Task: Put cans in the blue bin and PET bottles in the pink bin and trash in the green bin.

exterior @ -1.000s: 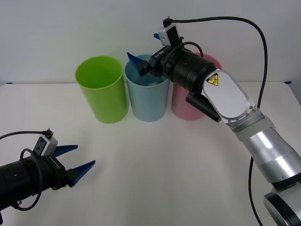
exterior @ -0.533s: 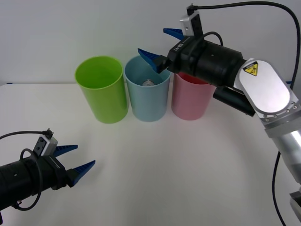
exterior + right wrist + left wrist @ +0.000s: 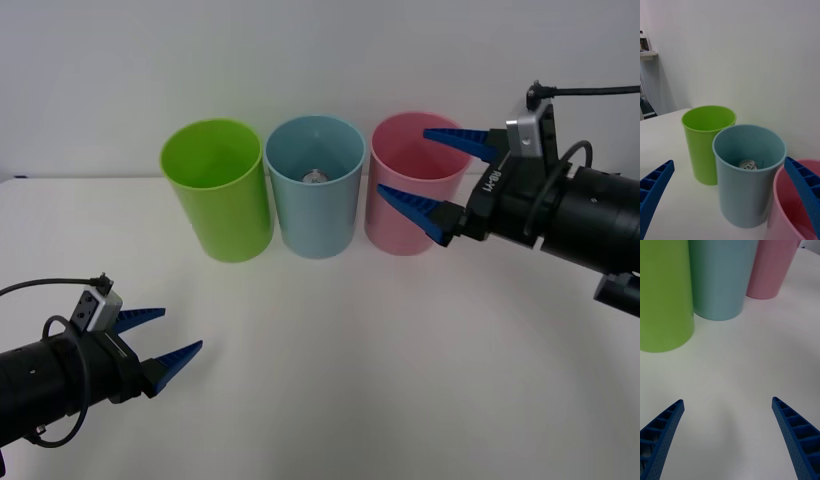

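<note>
Now pulled back from the blue bin [image 3: 314,185]: right end effector [image 3: 432,172] half a second ago over that bin's far rim, at this moment off to the right, level with the pink bin [image 3: 412,182], blue ribbed fingers [image 3: 415,211] spread wide and holding nothing. Upper finger crossing in front of the pink rim, lower one in front of the pink wall.

Can [image 3: 314,177] down inside the blue bin, silver top with pull tab facing up, seen past the right end effector's fingertips in the wrist view as well [image 3: 748,165]. Same spot as half a second ago.

Left end effector [image 3: 155,338] unchanged, low over the white bench [image 3: 340,350] at the near left, fingers apart and empty, well short of the green bin [image 3: 217,188] ahead of it.

Three bins alike in shape: tall, round, slightly tapered cups of smooth matte plastic, thin rims, standing upright in a row, green just beside blue, blue just beside pink. Green one [image 3: 707,146] farthest from the right end effector, pink one [image 3: 790,210] nearest. Fingers wedge-shaped, ribbed along the outer side, tapering to points. Bench plain, white, matte.
</note>
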`<state>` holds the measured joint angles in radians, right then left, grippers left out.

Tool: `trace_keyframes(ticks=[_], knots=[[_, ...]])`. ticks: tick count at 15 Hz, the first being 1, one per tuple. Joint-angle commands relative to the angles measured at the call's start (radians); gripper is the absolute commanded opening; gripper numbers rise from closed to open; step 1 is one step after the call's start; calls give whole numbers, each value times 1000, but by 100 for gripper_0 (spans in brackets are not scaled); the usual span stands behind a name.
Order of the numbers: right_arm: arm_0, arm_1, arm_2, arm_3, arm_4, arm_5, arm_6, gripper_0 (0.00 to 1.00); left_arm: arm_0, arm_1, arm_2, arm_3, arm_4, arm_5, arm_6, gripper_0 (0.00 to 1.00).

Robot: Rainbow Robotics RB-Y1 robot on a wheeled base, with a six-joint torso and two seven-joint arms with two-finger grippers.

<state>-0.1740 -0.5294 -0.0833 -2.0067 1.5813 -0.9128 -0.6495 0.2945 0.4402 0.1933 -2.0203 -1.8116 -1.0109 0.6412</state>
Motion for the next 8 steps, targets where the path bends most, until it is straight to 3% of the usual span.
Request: trace_keyframes(ticks=[1, 5, 8], knots=[[145, 8, -84, -81, -10, -80, 56, 100, 0, 0, 0, 0, 0, 0, 0, 79], [303, 89, -185, -93, -23, -193, 203, 100, 0, 0, 0, 0, 0, 0, 0, 79], [396, 104, -225, -93, -23, -238, 284, 100, 0, 0, 0, 0, 0, 0, 0, 79]])
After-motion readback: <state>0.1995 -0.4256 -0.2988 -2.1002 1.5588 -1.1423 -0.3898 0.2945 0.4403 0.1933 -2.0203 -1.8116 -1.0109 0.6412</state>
